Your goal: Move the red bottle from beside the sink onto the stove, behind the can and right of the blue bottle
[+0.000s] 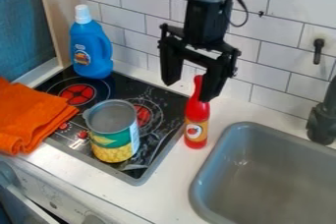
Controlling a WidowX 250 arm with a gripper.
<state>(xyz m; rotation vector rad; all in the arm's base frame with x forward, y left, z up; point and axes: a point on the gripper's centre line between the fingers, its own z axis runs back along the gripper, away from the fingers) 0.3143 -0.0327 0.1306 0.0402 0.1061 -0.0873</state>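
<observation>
The hand [189, 92] hangs with its fingers spread and nothing gripped, in front of the tiled wall [275, 66]. Just at six o'clock from it is the red bottle [197, 112], upright on its own flat base, on the strip of tabletop [167, 188] between the stove [172, 101] and the sink [246, 126]. It needs no support. Its slim neck points up towards the hand, so the narrowest part lies nearest the fingers. One fingertip overlaps the neck in the view; I cannot tell if they touch.

The can [113, 132] stands upright on the stove at eight o'clock, its round base giving it a steady stance. The blue jug [92, 53], white cap uppermost, stands at ten o'clock at the back of the stove, near the wall. Between eight and nine o'clock an orange cloth [33, 115] lies loosely folded over the stove's edge. The black faucet [322, 125] rises between three and four o'clock.

As I judge it, the wall limits room behind the bottle, and the sink's drop makes a tip towards four o'clock risky. The can is well enough apart to leave space around the neck, though a wide sideways swing low down could meet it.
</observation>
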